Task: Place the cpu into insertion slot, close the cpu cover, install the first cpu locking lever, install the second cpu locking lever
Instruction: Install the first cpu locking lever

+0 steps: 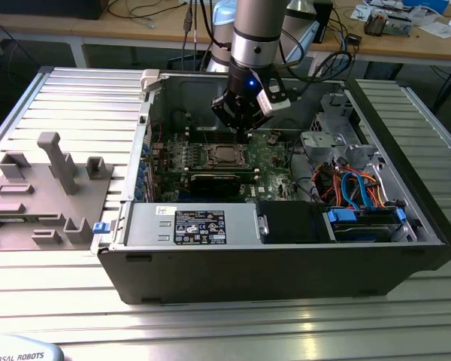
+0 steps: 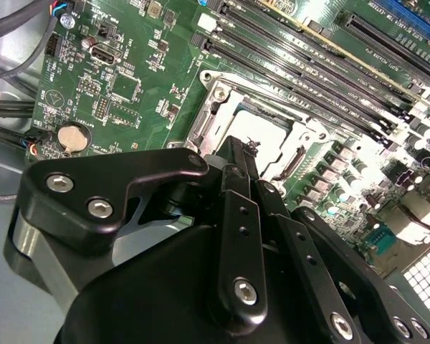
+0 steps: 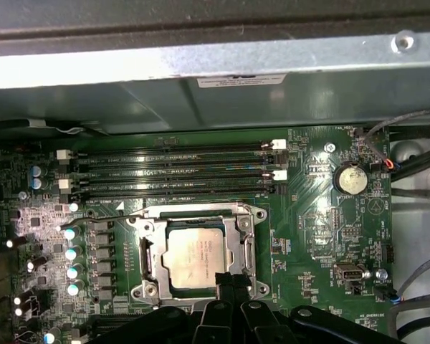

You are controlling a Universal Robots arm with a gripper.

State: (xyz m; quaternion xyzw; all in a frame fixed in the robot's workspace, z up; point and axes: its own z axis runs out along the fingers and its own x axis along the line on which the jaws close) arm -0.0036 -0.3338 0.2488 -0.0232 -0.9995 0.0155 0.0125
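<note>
Hovering with the end effector (image 3: 228,281) above the rim of the insertion slot (image 3: 145,287), fingers drawn tight together and, as far as can be judged, clasping nothing. Cannot tell whether the tip is touching the slot's metal edge or clear of it.

Finding the cpu (image 3: 195,258) already seated flat in that slot, just past the fingertips and below them, with the cpu cover (image 3: 190,213) lying down around it and framing the dull silver top through its window. Near enough square, so no long axis to speak of. Cannot make out whether either locking lever is latched.

Counting one cpu, one cover, one slot, one end effector. Just beside the slot, on the side away from the end effector, four long memory slots (image 3: 175,168), laid parallel to the slot's edge. Farther from the slot on the same green board (image 3: 308,236), one coin cell (image 3: 350,179). Around the slot, one open computer case (image 1: 286,256) on the slatted bench (image 1: 210,323). Well apart from the slot, toward the exterior view's left and outside the case, one grey fixture block (image 1: 52,188).
</note>
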